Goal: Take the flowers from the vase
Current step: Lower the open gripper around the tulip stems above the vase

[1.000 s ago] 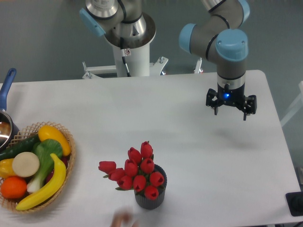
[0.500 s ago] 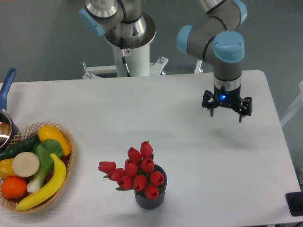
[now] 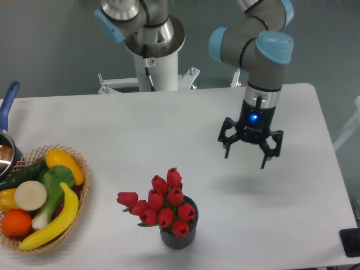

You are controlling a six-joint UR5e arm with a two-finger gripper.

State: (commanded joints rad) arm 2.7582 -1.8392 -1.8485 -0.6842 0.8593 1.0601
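One gripper (image 3: 246, 153), fingers spread wide and holding nothing, poised above the white table (image 3: 169, 129) right of centre, well apart from its target. Down at the near edge, standing upright in the dark ribbed vase (image 3: 178, 235): the flowers (image 3: 162, 205), red tulip buds fanning out wider than the rim, one bud drooping left. Off at the far left, clear of the action: a wicker basket (image 3: 79, 194) of fruit and vegetables, plus a blue-handled pot (image 3: 7, 121) cut by the frame. Approach stage, by the look of it, grasp not yet begun. Called for next, likely: a shift left and nearer, reaching in at a slant from behind and right before closing and lifting straight up, vase left behind.
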